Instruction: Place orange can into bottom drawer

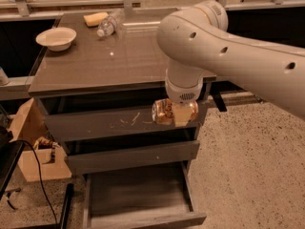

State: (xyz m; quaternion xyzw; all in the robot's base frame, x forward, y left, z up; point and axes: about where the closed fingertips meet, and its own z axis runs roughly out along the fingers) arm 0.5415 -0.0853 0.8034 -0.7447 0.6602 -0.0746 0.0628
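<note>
The orange can (165, 111) lies on its side in mid-air, in front of the scratched top drawer front (95, 123). My gripper (175, 112) hangs straight down from the big white arm (200, 37) and is shut on the can. One pale finger (182, 114) covers the can's right half. The bottom drawer (143, 220) is pulled open below, and its flat grey floor shows bare. The can hangs well above that drawer, roughly over its back right part.
A white bowl (56, 37), a clear plastic bottle (108, 25) and a yellow sponge (95, 18) sit at the back of the cabinet top (109, 66). The middle drawer (133, 156) is shut. A cardboard box (33, 147) and a black cable (40, 180) lie at the left.
</note>
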